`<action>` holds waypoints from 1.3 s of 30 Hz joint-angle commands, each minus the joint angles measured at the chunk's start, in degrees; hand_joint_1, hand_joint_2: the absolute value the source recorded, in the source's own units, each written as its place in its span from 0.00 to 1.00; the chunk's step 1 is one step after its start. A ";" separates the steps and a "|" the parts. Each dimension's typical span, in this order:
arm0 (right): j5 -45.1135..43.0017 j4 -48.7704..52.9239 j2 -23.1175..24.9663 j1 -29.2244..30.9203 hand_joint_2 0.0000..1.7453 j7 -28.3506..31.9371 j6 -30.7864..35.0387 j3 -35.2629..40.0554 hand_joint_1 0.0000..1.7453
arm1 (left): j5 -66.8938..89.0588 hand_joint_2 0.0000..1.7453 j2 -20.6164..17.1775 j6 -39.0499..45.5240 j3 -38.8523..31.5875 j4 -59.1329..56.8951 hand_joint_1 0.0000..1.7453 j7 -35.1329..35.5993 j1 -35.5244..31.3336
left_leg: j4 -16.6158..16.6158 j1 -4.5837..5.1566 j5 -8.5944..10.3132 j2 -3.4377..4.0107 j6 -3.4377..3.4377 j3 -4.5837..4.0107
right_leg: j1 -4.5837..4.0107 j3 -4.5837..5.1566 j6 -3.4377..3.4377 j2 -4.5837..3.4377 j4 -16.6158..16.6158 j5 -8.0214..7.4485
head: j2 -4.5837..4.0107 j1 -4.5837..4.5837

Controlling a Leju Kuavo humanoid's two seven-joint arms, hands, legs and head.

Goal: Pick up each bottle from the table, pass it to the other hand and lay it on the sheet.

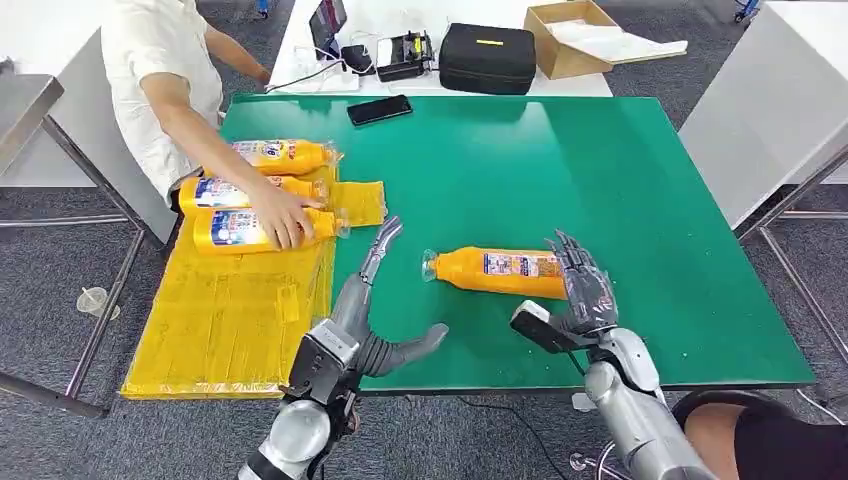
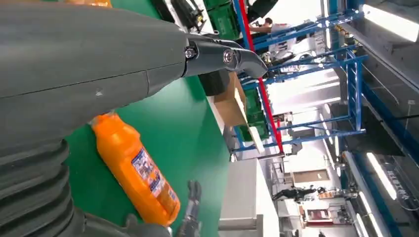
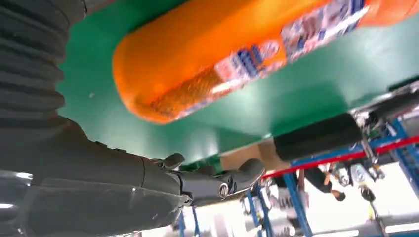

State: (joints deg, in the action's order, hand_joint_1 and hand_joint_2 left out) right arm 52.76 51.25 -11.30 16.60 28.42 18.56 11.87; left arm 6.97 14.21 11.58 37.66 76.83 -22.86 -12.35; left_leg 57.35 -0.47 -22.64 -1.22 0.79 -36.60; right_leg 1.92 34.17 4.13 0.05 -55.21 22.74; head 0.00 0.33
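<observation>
Orange plastic, glossy and smooth: the detergent bottle (image 1: 497,271) I'm after lies on its side on the green table mat (image 1: 600,180), cap end toward my left, flat base toward my right. My right hand (image 1: 580,290) is at that base end with its fingers spread and nothing grasped; whether the fingertips touch the bottle I cannot tell. In the right wrist view the rounded base (image 3: 163,74) bulges large and close, so I judge I'm lining up the grasp at the thick end, which would leave the neck free for the handover. My left hand (image 1: 370,320) is released too, fingers stretched toward the cap, waiting between the bottle and the yellow sheet (image 1: 230,310). That sheet looks like shiny, patched plastic lying over the table's left edge. Three like bottles (image 1: 262,190) lie in a row at its far end, where a person's hand (image 1: 283,220) rests on the nearest one.
</observation>
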 commanded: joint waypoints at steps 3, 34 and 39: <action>1.08 -12.11 1.29 5.98 1.00 -0.47 0.39 5.62 0.00 | -0.90 1.00 -0.53 -0.07 1.74 -3.58 0.00 0.46 -3.24 | 0.00 -0.02 -0.09 0.20 -0.01 0.18 | -0.05 -0.15 -0.16 -0.13 0.03 0.03 | 0.00 0.00; 5.73 -26.40 1.16 16.03 1.00 -5.47 3.44 8.53 0.00 | -2.88 1.00 -0.11 -1.31 2.63 -4.90 0.00 1.60 -4.94 | 0.04 -0.02 -0.11 0.16 -0.02 0.20 | -0.06 -0.19 -0.20 -0.07 0.00 0.06 | 0.00 0.00; 9.00 -27.18 1.13 16.33 1.00 -6.07 6.07 10.80 0.00 | -2.69 1.00 -0.07 -0.65 2.68 -4.65 0.00 1.64 -4.78 | 0.02 -0.01 -0.09 0.15 -0.01 0.18 | -0.04 -0.17 -0.17 -0.07 0.01 0.04 | 0.00 0.00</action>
State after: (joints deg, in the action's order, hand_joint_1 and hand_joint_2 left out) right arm 58.62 30.38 -10.73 29.10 23.12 22.53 18.08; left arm 4.35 14.88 10.27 38.71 75.32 -21.38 -14.58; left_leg 57.36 -0.47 -22.64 -1.21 0.79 -36.61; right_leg 1.93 34.19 4.14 0.04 -55.21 22.72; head 0.00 0.33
